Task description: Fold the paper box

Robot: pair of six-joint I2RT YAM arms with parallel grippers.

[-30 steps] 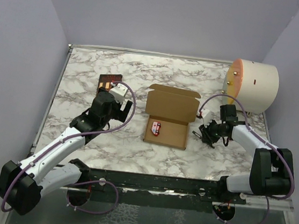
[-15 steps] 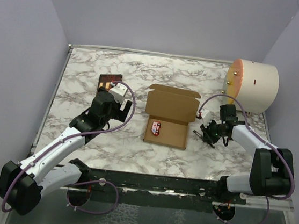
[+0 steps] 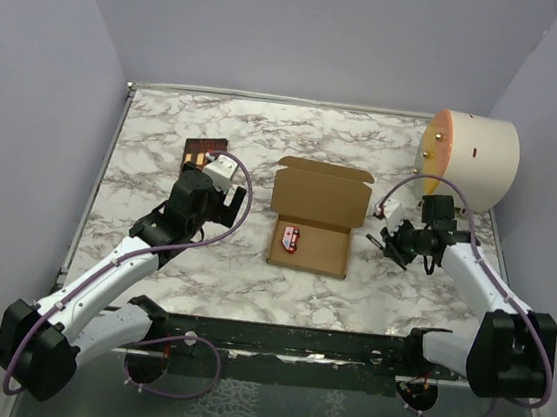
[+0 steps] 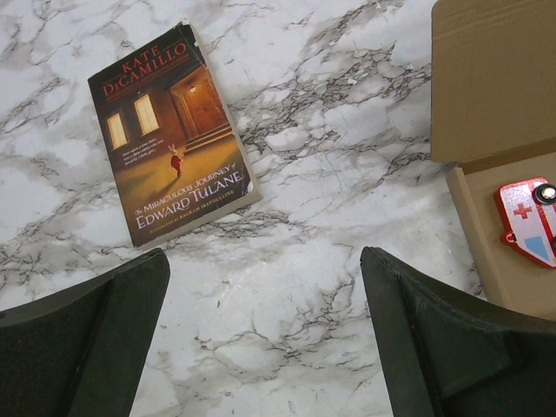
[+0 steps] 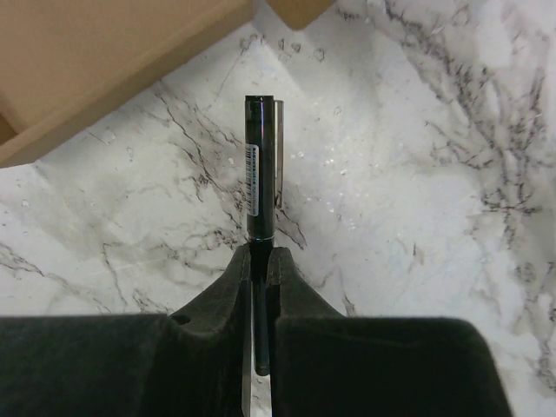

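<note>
Between right gripper [image 5: 261,256] pads: dark pen [image 5: 259,165], clenched around its middle, barrel pointing forward.
Clip and barcode label visible on barrel. To the left of right gripper, near but apart: paper box [image 3: 313,228], flat on marble table [image 3: 167,125], lid flap open toward the far side, not yet closed; small red-and-white toy [image 3: 291,238] inside the tray by its left wall. From the right wrist, box corner ahead and left of pen tip, not touching. Left gripper [image 4: 265,261] released, jaws spread wide above table; book [image 4: 169,130] ahead-left of it, box ahead-right, both clear of the fingers. Beyond right gripper, at the far right: cream cylinder [image 3: 470,160].
</note>
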